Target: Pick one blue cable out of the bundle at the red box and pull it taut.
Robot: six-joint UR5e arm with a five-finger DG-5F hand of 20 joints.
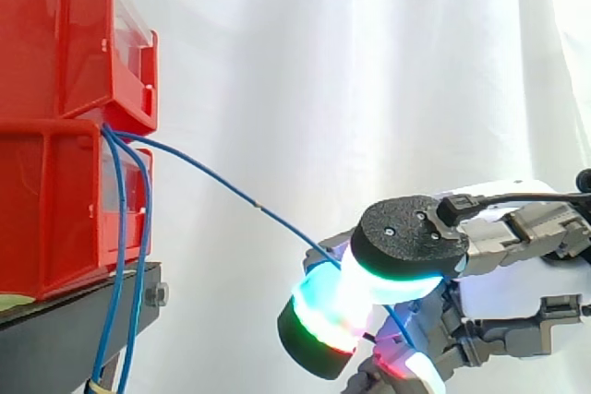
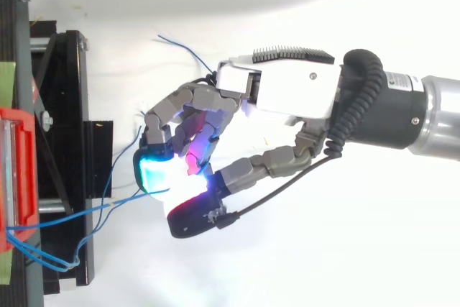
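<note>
Step in hand: the pick looks done and the hand is standing still. One blue cable (image 1: pixel 222 182) is already out of the bundle and caught in the hand (image 2: pixel 277 91).
Next move: I judge it calls for drawing the hand straight away from the bins, toward the right of the side view, without loosening the pinch. The strand is thin and could slip between the pads.
Red bins (image 1: pixel 55 200): stacked two high at the far left on the black stand (image 1: pixel 74 339). The cables come out at the seam between them.
Bundle (image 1: pixel 121 228): the other blue strands hang slack down the front of the lower bin and past the edge of the stand, well apart from the hand.
Picked cable: it leaves the seam and slopes down and to the right across the white curtain (image 1: pixel 369 62). It bows gently near the bins and runs nearly straight from there, so some slack is left by my reading. The top view also shows a mild wave in it over the stand.
Cable at the hand: it runs in between the black-backed thumb pad (image 1: pixel 411 237) and the glowing fingertips (image 1: pixel 323 316), then shows again below the thumb on the palm side.
Hand: low at the right, with curled fingers and thumb pinching the one strand, seen best from above.
Loose end (image 2: pixel 183 47): a thin blue tail lies beyond the knuckles, apart from the grip.
</note>
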